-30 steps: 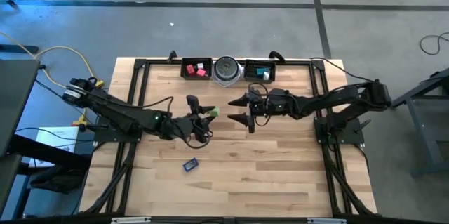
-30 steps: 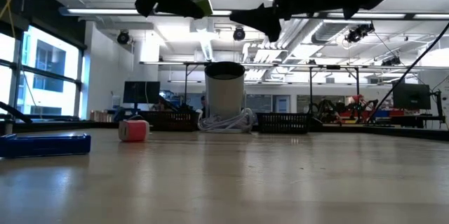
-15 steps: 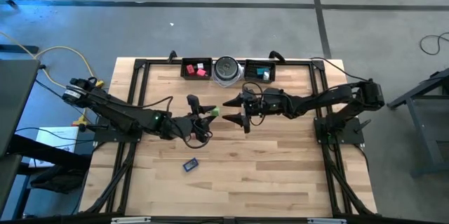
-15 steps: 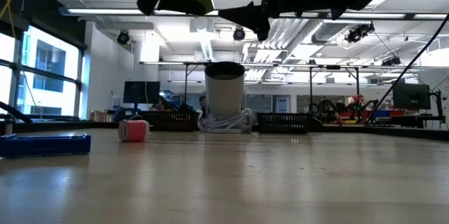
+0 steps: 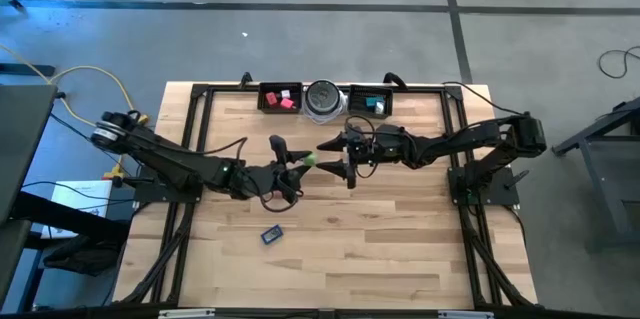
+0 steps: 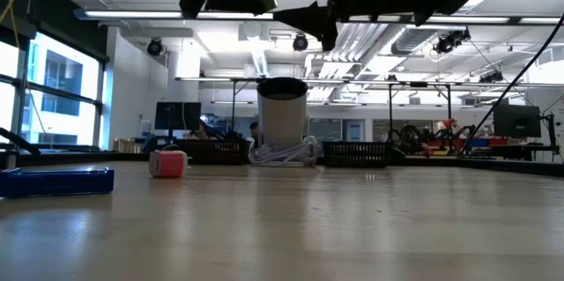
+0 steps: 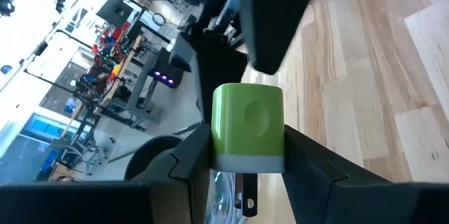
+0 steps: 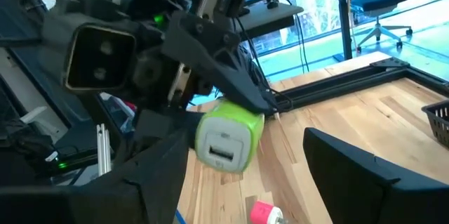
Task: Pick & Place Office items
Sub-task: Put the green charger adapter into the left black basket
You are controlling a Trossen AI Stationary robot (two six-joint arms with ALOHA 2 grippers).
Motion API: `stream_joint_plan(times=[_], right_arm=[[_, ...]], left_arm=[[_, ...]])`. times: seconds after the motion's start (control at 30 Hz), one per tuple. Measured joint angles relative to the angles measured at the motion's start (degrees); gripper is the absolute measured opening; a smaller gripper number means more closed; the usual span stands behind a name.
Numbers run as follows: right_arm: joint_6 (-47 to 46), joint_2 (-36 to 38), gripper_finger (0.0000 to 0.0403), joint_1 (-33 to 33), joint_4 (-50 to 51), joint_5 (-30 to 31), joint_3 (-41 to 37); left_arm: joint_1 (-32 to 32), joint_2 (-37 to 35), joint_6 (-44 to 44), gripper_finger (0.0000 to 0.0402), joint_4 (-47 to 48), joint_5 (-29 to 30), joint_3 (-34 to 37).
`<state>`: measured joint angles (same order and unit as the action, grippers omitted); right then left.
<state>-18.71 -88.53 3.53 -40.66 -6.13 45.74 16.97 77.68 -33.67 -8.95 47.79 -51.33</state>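
Above the middle of the tabletop (image 5: 400,249), the left gripper (image 5: 297,165) is clamped on a green cube (image 5: 309,160), holding it raised in the air. In the left wrist view the cube (image 7: 248,126) sits squeezed between the two dark fingers (image 7: 188,155), its grey base level with their tips. The right gripper (image 5: 331,158) faces it from the other side, jaws spread apart and empty, its fingertips just beside the cube. The right wrist view shows the cube (image 8: 226,138) ahead, framed between that gripper's own open fingers (image 8: 365,161), with a slot on the cube's near face.

At the tabletop's far edge, one black tray (image 5: 266,98) holds a red block (image 5: 271,96) and a pink block (image 5: 287,102); a second tray (image 5: 387,101) holds a teal block (image 5: 376,104). A silver-grey disc (image 5: 323,97) stands between the two trays.

A blue flat piece (image 5: 271,234) lies alone on the bare wood, nearer the front, well apart from both grippers. The low view shows it (image 6: 56,181) flat on the tabletop, a small pink-and-white piece (image 6: 167,163) behind it, and both arms overhead.
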Motion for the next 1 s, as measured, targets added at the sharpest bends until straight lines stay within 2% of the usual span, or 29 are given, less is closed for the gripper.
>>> stream_joint_plan(times=[0.3,0.77,0.87,1.0], right_arm=[[-0.04,-0.33,0.0270,0.00,-0.83,-0.29,0.00],[0.02,-0.33,0.0267,0.00,-0.12,-0.28,0.00],[0.07,-0.33,0.0246,0.00,-0.12,-0.28,0.00],[0.51,-0.31,0.0188,0.00,-0.18,-0.44,0.00]], left_arm=[[-1.69,3.63,-1.03,0.0130,-1.94,-0.99,-0.67],[-2.34,3.68,-1.28,0.0130,-1.90,-3.55,-2.29],[-2.34,3.68,-1.27,0.0130,-2.03,-4.17,-2.29],[-2.36,3.68,-1.55,0.0130,-2.98,-4.39,-2.29]])
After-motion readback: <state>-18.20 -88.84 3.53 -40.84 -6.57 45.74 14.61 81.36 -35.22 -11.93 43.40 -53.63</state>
